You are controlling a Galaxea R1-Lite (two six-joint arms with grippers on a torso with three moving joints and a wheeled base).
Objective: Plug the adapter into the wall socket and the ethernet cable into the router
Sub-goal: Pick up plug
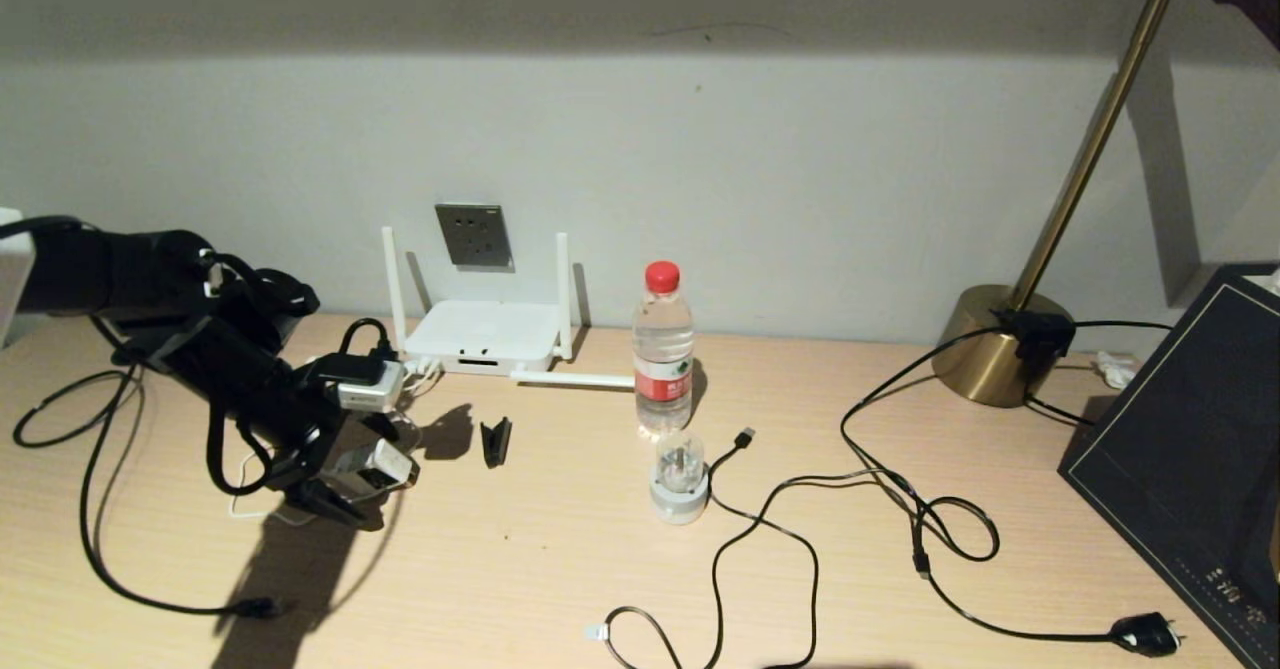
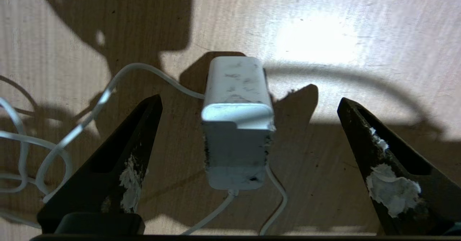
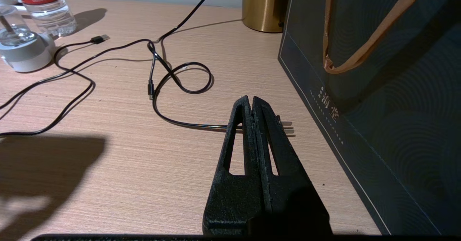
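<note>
Desk (image 1: 560,549), with the router (image 1: 485,334) as landmark, against the wall directly below the wall socket (image 1: 473,235). Neither plug is seated; both steps remain. Left of the router and nearer the camera, the left gripper (image 2: 248,140) stands with its jaws spread wide on either side of the adapter (image 2: 236,107), which lies on the desk, not gripped. The ethernet cable (image 1: 95,539) loops further left. Far right of the router, the right gripper (image 3: 252,106) rests closed, empty.
</note>
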